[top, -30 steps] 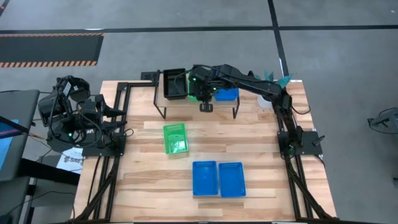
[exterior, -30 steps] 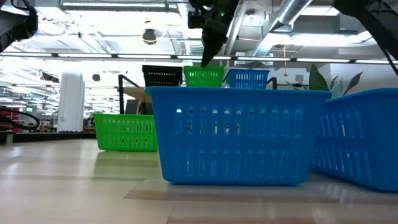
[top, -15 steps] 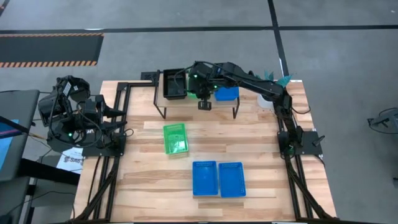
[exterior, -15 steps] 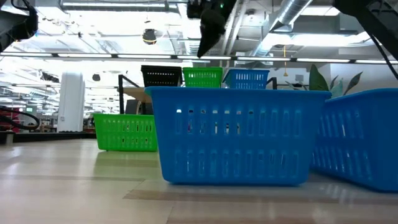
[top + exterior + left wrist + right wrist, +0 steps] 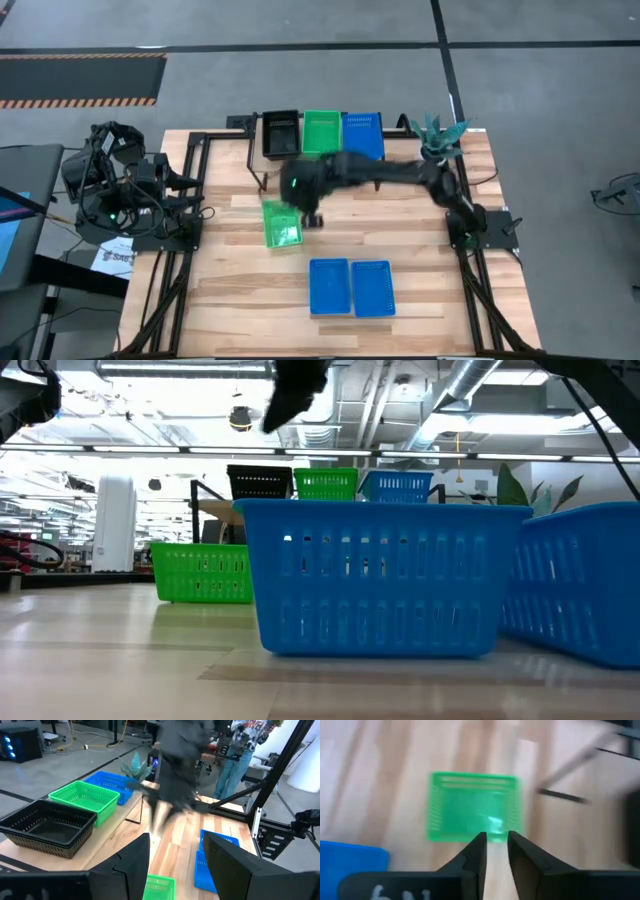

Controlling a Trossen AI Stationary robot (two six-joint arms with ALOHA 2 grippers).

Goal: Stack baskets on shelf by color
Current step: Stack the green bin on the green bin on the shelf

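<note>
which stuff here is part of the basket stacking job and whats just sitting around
Part of the job: black basket, green basket and blue basket on the shelf; green basket on the table; two blue baskets; right gripper.

Just around: potted plant; left gripper, parked.

Small green potted plant (image 5: 437,133) at the table's far right corner, person in jeans (image 5: 237,755) standing beyond the table, white paper sheet (image 5: 112,259) by the table's left edge

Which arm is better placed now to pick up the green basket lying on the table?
The right arm. Its right gripper hangs beside the green basket on the table, fingers slightly apart, empty. The left gripper waits at the table's left edge.
</note>
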